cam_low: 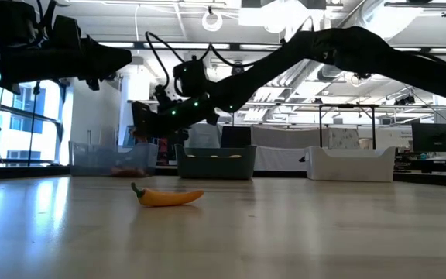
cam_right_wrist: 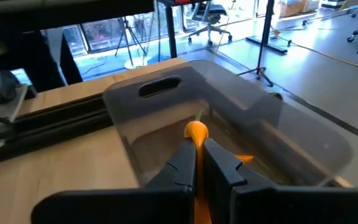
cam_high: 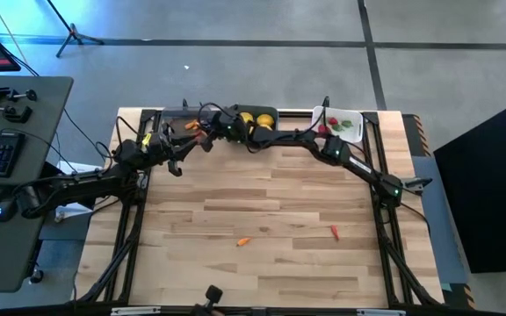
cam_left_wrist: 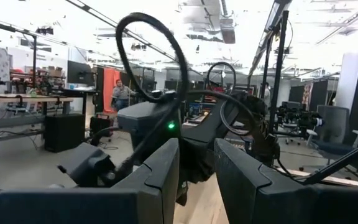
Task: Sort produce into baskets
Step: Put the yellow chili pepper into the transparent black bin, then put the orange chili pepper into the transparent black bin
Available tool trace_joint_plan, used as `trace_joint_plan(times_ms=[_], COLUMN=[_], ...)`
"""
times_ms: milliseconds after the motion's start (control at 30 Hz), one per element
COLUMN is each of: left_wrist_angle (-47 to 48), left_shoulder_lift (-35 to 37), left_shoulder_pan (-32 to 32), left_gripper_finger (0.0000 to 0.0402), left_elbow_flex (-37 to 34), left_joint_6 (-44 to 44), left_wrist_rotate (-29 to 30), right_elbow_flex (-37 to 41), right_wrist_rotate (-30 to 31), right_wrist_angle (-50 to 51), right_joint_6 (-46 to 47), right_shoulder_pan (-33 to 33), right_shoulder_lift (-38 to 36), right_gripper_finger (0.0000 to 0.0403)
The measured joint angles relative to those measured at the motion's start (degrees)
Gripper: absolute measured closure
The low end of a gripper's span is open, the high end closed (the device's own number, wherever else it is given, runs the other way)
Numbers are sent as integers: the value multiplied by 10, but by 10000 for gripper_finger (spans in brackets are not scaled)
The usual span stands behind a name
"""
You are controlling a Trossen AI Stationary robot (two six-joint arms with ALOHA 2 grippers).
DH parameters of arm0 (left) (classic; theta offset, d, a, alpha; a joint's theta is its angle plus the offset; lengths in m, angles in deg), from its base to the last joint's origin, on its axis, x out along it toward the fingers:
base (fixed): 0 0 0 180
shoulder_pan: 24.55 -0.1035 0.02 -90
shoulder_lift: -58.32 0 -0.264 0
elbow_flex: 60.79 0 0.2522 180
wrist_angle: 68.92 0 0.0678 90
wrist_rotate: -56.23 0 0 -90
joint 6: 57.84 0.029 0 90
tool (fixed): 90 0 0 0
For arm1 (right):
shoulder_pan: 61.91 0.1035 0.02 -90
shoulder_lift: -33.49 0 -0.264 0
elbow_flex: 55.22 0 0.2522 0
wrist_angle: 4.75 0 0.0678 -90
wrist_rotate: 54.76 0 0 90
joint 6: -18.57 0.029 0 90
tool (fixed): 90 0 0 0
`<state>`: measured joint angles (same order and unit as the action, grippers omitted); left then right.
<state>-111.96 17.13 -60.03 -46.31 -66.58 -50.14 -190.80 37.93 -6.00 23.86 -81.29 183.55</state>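
The orange chili pepper sits pinched in your right gripper (cam_right_wrist: 199,163) directly over the clear-grey bin (cam_right_wrist: 166,87), upper-centre in the high view — long axis running along the fingers — so release straight down.

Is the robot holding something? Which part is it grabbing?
Yes. The right gripper holds an orange chili pepper over the clear bin, pinched along its body, one end sticking out. The left gripper holds nothing.

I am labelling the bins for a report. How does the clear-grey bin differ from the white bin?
The clear-grey bin has see-through walls and stands at the far left of the row; the white bin is opaque and stands at the far right. The clear-grey bin holds orange chili peppers, the white bin red and green pieces. The right gripper holds an orange chili pepper over the clear-grey bin; no gripper is at the white one. Both are rounded rectangular bins.
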Motion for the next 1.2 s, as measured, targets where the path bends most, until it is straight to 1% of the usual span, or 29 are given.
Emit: trace_joint_plan(times_ms=[167,267,367,467,567,633,700,733,800,867,933,967,1067,1133,1200], left_wrist_angle=[0,0,2,5,5,5,5,5,5,5,5,5,4,4,4], left_shoulder_lift=[0,0,0,0,0,0,0,0,0,0,0,0,0,0,0], left_shoulder_pan=[0,0,0,0,0,0,0,0,0,0,0,0,0,0,0], left_gripper_finger=[314,314,314,314,314,314,314,314,314,314,314,314,314,314,314], left_elbow_flex=[0,0,0,0,0,0,0,0,0,0,0,0,0,0,0], left_joint_6=[0,5,18,19,19,19,19,19,19,19,19,19,18,18,19], left_wrist_rotate=[0,-4,-18,-20,-20,-20,-20,-20,-20,-20,-20,-20,-20,-20,-19], right_elbow_flex=[0,0,0,0,0,0,0,0,1,0,1,7,59,120,199], right_wrist_rotate=[1,1,-1,-17,-27,-36,-38,-38,-32,-22,-16,-16,3,18,20], right_wrist_angle=[-2,2,2,7,11,21,39,54,80,93,102,101,101,78,25], right_joint_6=[3,3,2,3,23,24,22,18,-16,-57,-83,-88,-90,-92,-71], right_shoulder_pan=[-7,-9,-9,-8,-8,-8,-7,-5,0,11,20,24,29,29,29], right_shoulder_lift=[2,2,2,2,2,0,-3,-9,-22,-35,-45,-51,-77,-107,-144], right_gripper_finger=[398,389,360,314,271,252,246,248,269,312,369,385,392,400,400])
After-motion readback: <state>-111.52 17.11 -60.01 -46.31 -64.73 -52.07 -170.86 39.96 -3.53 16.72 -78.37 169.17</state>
